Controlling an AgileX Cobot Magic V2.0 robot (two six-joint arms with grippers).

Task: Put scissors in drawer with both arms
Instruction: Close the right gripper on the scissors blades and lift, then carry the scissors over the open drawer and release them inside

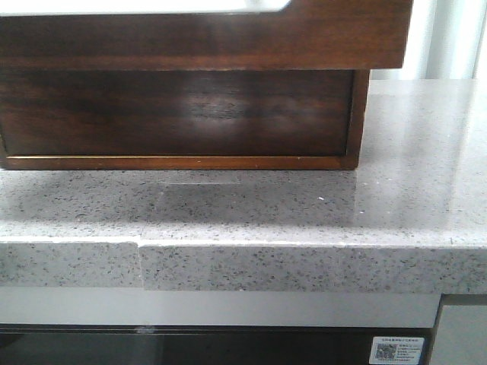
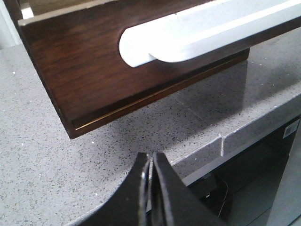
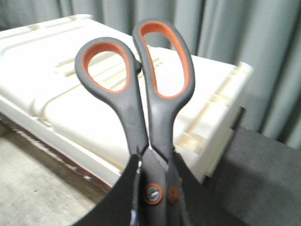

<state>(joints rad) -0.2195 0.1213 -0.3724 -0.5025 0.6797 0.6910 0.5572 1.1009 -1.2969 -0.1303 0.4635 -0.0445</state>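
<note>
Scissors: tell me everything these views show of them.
The scissors show only in the right wrist view: dark grey handles with orange-lined loops, one loop longer than the other, a silver pivot screw below. The right end effector grips them at the pivot, handles pointing away from the wrist. The blades are hidden. Behind them lies a cream plastic box.

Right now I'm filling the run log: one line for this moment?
left gripper: shut, empty, facing drawer | right gripper: shut on scissors, handles up | scissors not in drawer

Scissors [image 3: 141,108]: grey handles, orange inner loops. Drawer [image 2: 84,70]: glossy dark reddish-brown wood grain. Counter [image 1: 304,213]: grey, black-speckled.
</note>
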